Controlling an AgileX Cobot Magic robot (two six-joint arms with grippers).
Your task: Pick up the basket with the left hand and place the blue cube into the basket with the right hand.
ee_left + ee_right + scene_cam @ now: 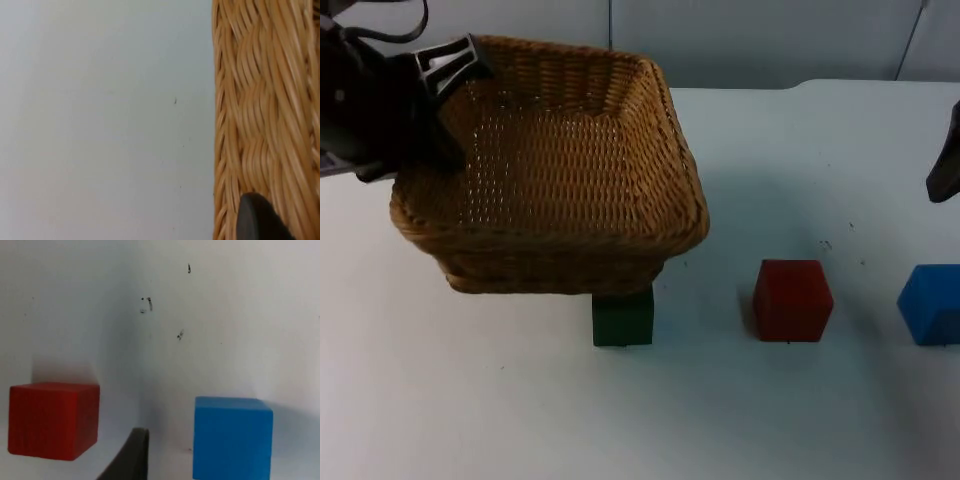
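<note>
The wicker basket (pixel 560 170) hangs tilted above the table's left half, and its inside holds nothing. My left gripper (pixel 438 100) is shut on the basket's rear left rim. In the left wrist view a black fingertip (pixel 257 220) presses against the woven rim (pixel 265 125). The blue cube (pixel 930 303) rests on the table at the far right, and it is seen close up in the right wrist view (pixel 232 437). My right gripper (pixel 940 175) hovers at the right edge, behind and above the blue cube, apart from it.
A red cube (pixel 792 300) stands left of the blue one, also seen as the red cube (pixel 52 420) in the right wrist view. A green cube (pixel 623 318) is partly hidden under the basket's front edge. The grey partition wall (pixel 770 40) bounds the far side.
</note>
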